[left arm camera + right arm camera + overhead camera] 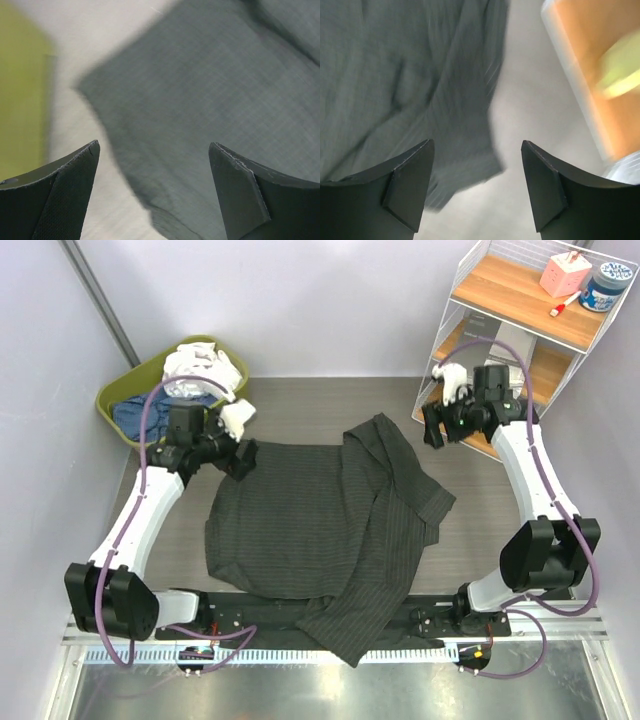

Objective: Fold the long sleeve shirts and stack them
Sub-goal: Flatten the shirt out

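Note:
A dark grey striped long sleeve shirt (310, 520) lies spread on the table, its right side folded over the middle and one sleeve hanging off the near edge. My left gripper (243, 458) hovers open over the shirt's far left corner (165, 115), nothing between its fingers. My right gripper (432, 426) is open too, above the table just right of the shirt's far right edge (420, 100). Both wrist views are blurred.
A green basket (125, 400) at the far left holds white and blue clothes (200, 368). A white wire shelf (520, 330) with wooden boards stands at the far right, close behind my right arm; a pink box (565, 274) and a blue jar (606, 288) sit on top.

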